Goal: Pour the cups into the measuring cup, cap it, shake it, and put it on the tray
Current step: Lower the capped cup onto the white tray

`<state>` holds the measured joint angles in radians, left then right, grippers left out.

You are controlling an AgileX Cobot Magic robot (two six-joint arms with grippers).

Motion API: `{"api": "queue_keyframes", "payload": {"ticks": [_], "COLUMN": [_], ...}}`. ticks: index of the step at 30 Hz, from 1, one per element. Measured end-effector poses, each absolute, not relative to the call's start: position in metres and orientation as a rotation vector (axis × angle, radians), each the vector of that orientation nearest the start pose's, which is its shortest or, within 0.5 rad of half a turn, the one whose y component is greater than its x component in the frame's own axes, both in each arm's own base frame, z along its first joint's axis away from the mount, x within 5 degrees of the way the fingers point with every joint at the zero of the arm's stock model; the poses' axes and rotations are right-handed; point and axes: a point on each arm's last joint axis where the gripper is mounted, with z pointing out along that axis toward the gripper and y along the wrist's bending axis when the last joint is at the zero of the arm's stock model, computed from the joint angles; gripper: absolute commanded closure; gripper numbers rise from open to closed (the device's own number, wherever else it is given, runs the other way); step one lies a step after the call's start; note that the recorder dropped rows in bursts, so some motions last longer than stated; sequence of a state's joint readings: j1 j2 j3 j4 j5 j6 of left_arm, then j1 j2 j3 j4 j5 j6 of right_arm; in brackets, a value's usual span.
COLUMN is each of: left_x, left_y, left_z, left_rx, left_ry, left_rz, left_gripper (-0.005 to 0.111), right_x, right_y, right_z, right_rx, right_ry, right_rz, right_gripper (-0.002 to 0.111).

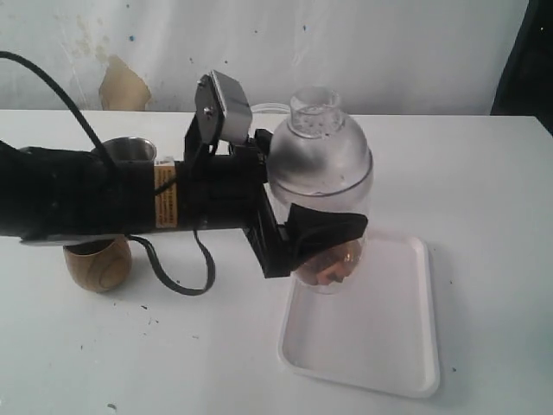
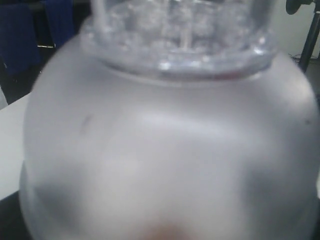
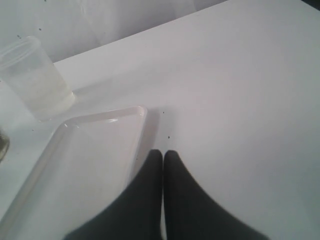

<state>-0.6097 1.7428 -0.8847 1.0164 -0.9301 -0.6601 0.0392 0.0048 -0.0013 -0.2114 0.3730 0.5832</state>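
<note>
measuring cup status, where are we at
Left gripper shut on measuring cup, cap on, at tray's corner; touchdown unclear. Right gripper shut, empty. Wooden cup and steel tumbler stand apart, not in the way.

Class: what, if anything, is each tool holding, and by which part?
Left tool grips the capped measuring cup around its lower body, below the frosted lid. Right tool is shut, holding nothing.

Plain white tray (image 1: 406,346); clear measuring cup (image 1: 337,270) under a frosted grey cap (image 1: 321,160), orange-brown inside at its foot; brown wooden cup (image 1: 97,264); shiny silver steel tumbler (image 1: 131,151); black arm (image 1: 86,199) with orange printed label; black right gripper (image 3: 163,156); white table (image 1: 484,173), dark-specked
</note>
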Motion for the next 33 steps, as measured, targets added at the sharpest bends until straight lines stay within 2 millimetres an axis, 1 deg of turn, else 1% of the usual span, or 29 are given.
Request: {"api": "queue_keyframes", "payload": {"ticks": [4, 10, 17, 20, 24, 25, 27, 29, 30, 31, 32, 33], "left_x": [0.247, 0.256, 0.265, 0.266, 0.271, 0.272, 0.272, 0.272, 0.272, 0.272, 0.272, 0.273], "left_y": [-0.265, -0.287, -0.31, -0.324, -0.33, -0.329, -0.329, -0.329, -0.329, -0.329, -0.329, -0.329], "left_z": [0.211, 0.191, 0.178, 0.165, 0.15, 0.147, 0.146, 0.146, 0.145, 0.145, 0.145, 0.146], "left_rx": [1.135, 1.172, 1.175, 1.19, 1.163, 1.165, 1.164, 1.163, 1.16, 1.159, 1.158, 1.154], "left_ry": [1.385, 1.447, 1.444, 1.455, 1.517, 1.532, 1.543, 1.543, 1.547, 1.548, 1.548, 1.549], "left_rz": [-0.956, -0.898, -0.919, -0.942, -0.978, -0.972, -0.968, -0.968, -0.97, -0.971, -0.971, -0.973], "left_gripper": [0.107, 0.107, 0.107, 0.107, 0.106, 0.103, 0.089, 0.07, 0.058, 0.051, 0.041, 0.036], "right_x": [0.053, 0.053, 0.053, 0.053, 0.053, 0.053, 0.053, 0.053, 0.053, 0.053, 0.053, 0.053], "right_y": [-0.005, -0.005, -0.005, -0.005, -0.005, -0.005, -0.005, -0.005, -0.005, -0.005, -0.005, -0.005], "right_z": [0.181, 0.181, 0.181, 0.181, 0.181, 0.181, 0.181, 0.181, 0.181, 0.181, 0.181, 0.181], "right_rx": [0.373, 0.373, 0.373, 0.373, 0.373, 0.373, 0.373, 0.373, 0.373, 0.373, 0.373, 0.373], "right_ry": [1.82, 1.82, 1.82, 1.82, 1.82, 1.82, 1.82, 1.82, 1.82, 1.82, 1.82, 1.82], "right_rz": [0.225, 0.225, 0.225, 0.225, 0.225, 0.225, 0.225, 0.225, 0.225, 0.225, 0.225, 0.225], "right_gripper": [0.108, 0.108, 0.108, 0.108, 0.108, 0.108, 0.108, 0.108, 0.108, 0.108, 0.108, 0.108]}}
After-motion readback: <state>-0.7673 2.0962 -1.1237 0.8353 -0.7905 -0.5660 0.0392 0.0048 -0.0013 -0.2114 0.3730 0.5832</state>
